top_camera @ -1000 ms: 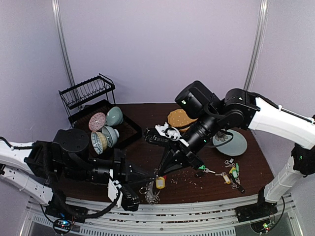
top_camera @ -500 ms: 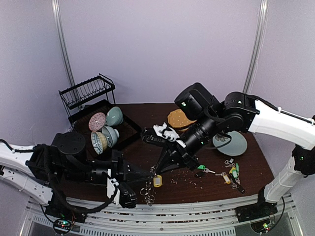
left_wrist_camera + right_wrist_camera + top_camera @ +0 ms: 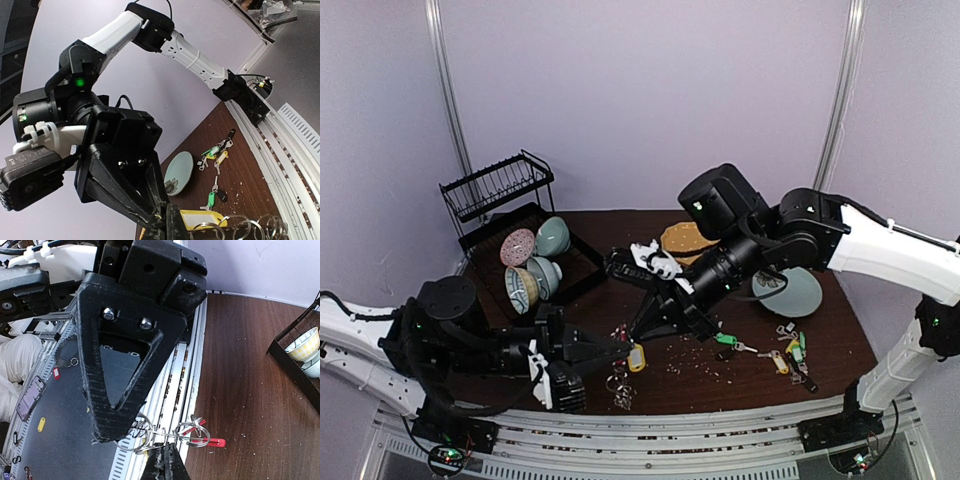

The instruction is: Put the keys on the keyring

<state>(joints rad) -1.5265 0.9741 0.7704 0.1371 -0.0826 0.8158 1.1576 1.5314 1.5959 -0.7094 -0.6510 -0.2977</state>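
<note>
Your left gripper [image 3: 617,352] has its jaws closed on the loops of the keyring [image 3: 620,380], which hangs just above the table [image 3: 830,362]. Your right gripper [image 3: 638,336] is closed too, with its tips against the keyring from behind; what it pinches, you cannot tell. A yellow-tag key [image 3: 637,358] is touching the keyring on its right side. The other keys [image 3: 788,352] lie well to the right of the keyring.

1. Rack [image 3: 498,190] and bowls [image 3: 538,268] fill the table's [image 3: 620,225] left rear.
2. Left arm [image 3: 470,345] and right arm [image 3: 770,240] converge mid-front, jaws meeting at the keyring [image 3: 620,388], barring the centre.
3. Keys [image 3: 790,350] and plate [image 3: 798,292] occupy the right; a round tan object lies at the rear centre.
</note>
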